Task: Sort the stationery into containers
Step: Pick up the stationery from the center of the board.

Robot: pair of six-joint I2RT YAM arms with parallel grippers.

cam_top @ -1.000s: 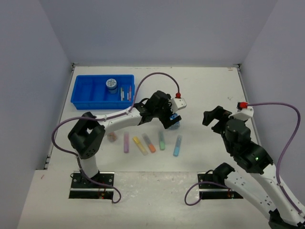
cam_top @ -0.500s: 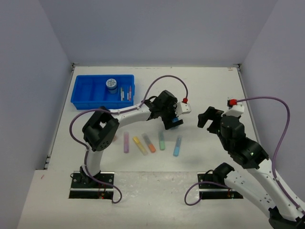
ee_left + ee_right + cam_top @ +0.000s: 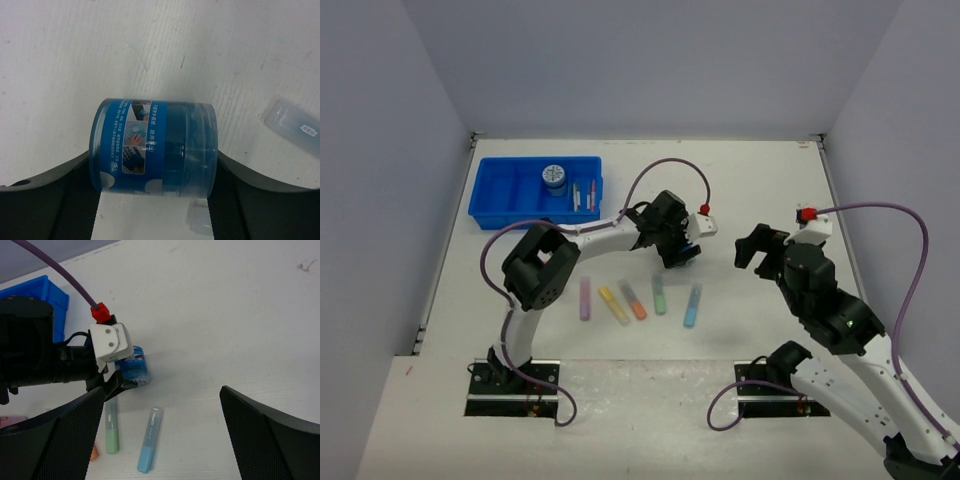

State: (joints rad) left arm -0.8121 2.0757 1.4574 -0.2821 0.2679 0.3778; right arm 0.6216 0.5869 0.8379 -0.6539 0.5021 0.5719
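Observation:
A small round blue tub (image 3: 152, 145) lies on its side between my left gripper's (image 3: 155, 172) fingers, and their pads press on its two ends. From above, the left gripper (image 3: 682, 252) is low over that tub (image 3: 688, 254) at the table's middle. Purple (image 3: 585, 298), yellow (image 3: 614, 304), orange (image 3: 633, 300), green (image 3: 660, 295) and blue (image 3: 692, 305) marker sticks lie in a row in front of it. The blue tray (image 3: 482, 205) at the back left holds another blue tub (image 3: 554, 177) and thin pens (image 3: 582, 193). My right gripper (image 3: 162, 390) hangs open and empty to the right.
The left arm's purple cable (image 3: 665, 165) arcs over the table behind the gripper. In the right wrist view, the green marker (image 3: 112, 427) and the blue marker (image 3: 150, 440) lie just in front of the held tub (image 3: 134, 366). Walls close the table in at the back and sides.
My left gripper's jaws have closed in onto the tub. The left arm's elbow has swung right. The right arm shifted left at first, then held still.

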